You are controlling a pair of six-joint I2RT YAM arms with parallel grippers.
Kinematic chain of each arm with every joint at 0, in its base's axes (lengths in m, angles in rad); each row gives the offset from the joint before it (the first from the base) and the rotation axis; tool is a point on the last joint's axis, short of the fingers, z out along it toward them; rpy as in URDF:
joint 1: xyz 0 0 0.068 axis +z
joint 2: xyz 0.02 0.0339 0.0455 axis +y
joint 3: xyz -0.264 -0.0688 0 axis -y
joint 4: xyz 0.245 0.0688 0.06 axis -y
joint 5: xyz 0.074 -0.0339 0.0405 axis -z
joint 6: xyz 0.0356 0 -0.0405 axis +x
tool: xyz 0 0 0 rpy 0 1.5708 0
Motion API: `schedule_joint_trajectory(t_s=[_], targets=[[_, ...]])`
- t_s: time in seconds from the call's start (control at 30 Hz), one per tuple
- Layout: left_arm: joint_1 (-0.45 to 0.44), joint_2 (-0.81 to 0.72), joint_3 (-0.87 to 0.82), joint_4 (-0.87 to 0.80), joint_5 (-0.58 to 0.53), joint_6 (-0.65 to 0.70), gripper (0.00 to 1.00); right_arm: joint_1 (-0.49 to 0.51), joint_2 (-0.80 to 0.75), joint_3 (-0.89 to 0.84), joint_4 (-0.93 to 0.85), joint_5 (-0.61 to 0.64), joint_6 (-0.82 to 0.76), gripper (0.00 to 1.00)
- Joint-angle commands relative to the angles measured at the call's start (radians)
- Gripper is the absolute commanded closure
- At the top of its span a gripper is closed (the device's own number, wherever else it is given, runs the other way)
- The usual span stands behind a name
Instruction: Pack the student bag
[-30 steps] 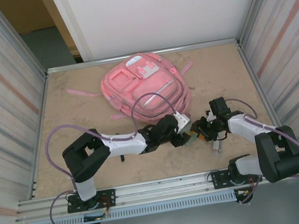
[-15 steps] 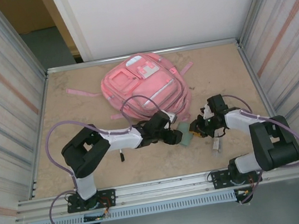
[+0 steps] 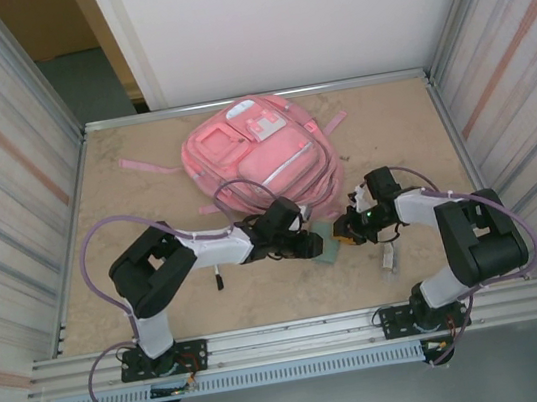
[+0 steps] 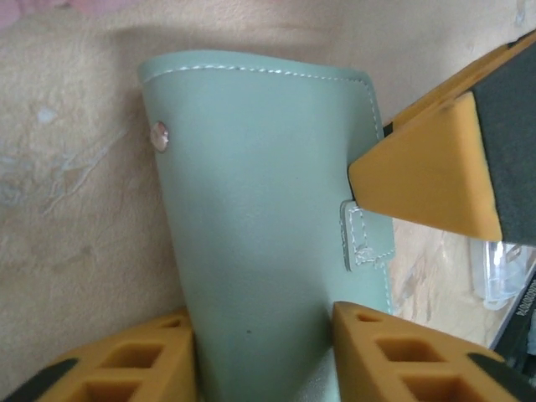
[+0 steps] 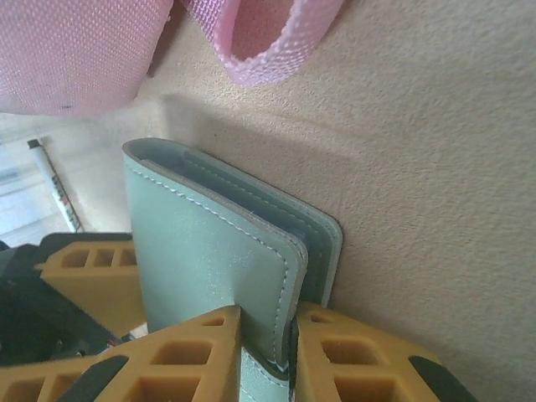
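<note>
Left end effector [image 3: 312,246] has its yellow fingers closed against the two sides of a mint-green stitched leather wallet [image 4: 260,193], gripping the lower part so that the cover, with its small metal snap and short tab, faces the left wrist camera. Right end effector [image 5: 268,316] meets it from the opposite side, its narrow jaws pinched on the wallet's stitched edge, so both arms hold the same wallet low over the beige tabletop [image 3: 147,199]. Just beyond them lies the large pink fabric student bag [image 3: 257,157], flat at the far middle of the tabletop with its zip pockets facing up; one of its pink woven straps [image 5: 268,33] curls close to the wallet. A slim white marker pen [image 5: 54,184] rests on the tabletop beside the left arm.
</note>
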Motion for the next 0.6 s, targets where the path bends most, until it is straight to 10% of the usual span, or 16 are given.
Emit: schedule_joint_trajectory(t_s=[0.0,0.23,0.4,0.57], targets=[[0.000,-0.052,-0.010,0.025,0.070,-0.024,0.70,0.021,-0.011,0.001,-0.003,-0.005,-0.036,0.79],[0.021,-0.131,-0.045,-0.008,-0.036,0.002,0.93,0.013,-0.140,0.035,-0.085,0.075,0.061,0.49],[-0.005,-0.178,0.023,-0.143,-0.200,0.186,0.94,0.030,-0.242,0.198,-0.369,0.249,0.174,0.32],[-0.121,-0.156,0.122,-0.232,-0.505,0.485,0.95,0.048,-0.238,0.257,-0.446,0.173,0.363,0.28]])
